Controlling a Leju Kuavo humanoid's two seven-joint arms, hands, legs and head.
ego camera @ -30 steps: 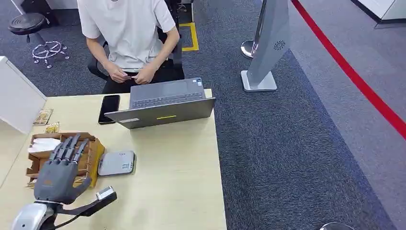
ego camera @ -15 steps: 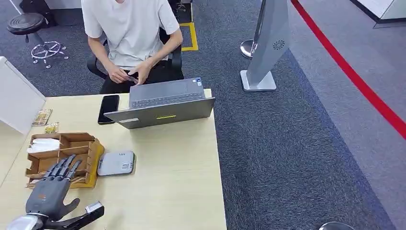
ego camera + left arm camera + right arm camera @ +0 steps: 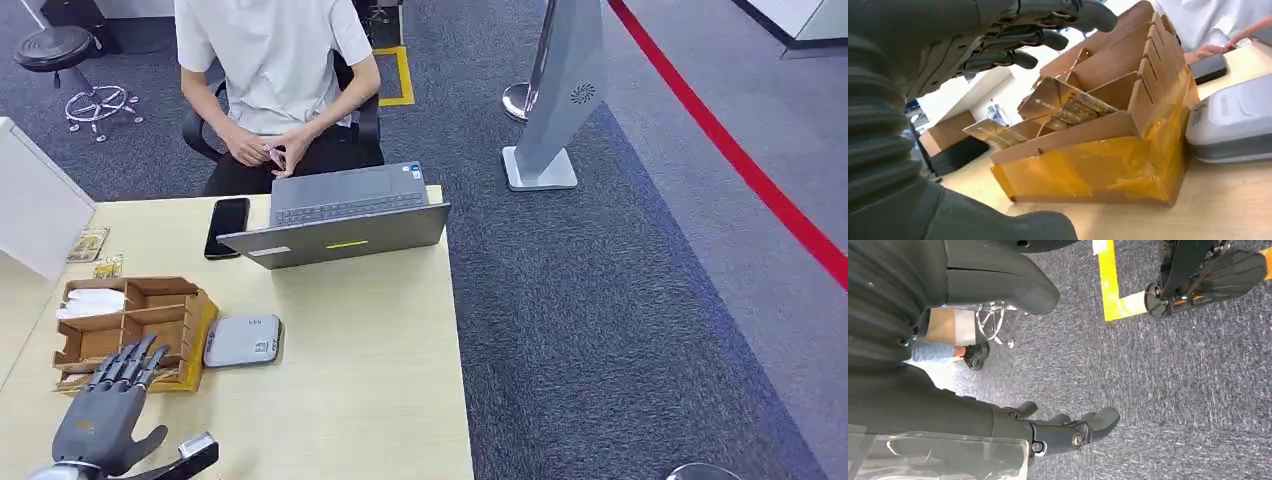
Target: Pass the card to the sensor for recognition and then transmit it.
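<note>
A cardboard box (image 3: 135, 318) with taped yellow sides (image 3: 1088, 170) stands at the table's left. Gold cards (image 3: 1064, 104) lean in its near compartments, and white slips (image 3: 92, 301) lie in the far one. The flat white-grey sensor (image 3: 243, 340) lies just right of the box (image 3: 1233, 120). My left hand (image 3: 105, 408) hovers at the near table edge, just short of the box, fingers (image 3: 1040, 37) spread and holding nothing. My right hand (image 3: 1068, 432) hangs over the carpet, empty, fingers loosely apart.
A grey laptop (image 3: 340, 215) and a black phone (image 3: 228, 226) lie at the table's far side. A person (image 3: 275, 70) sits behind them with something small and pink in their hands. Loose gold cards (image 3: 89, 243) lie far left. A white partition (image 3: 35, 205) borders the left.
My left hand has drawn back from above the box toward the near table edge, still empty. The person has shifted their hands slightly.
</note>
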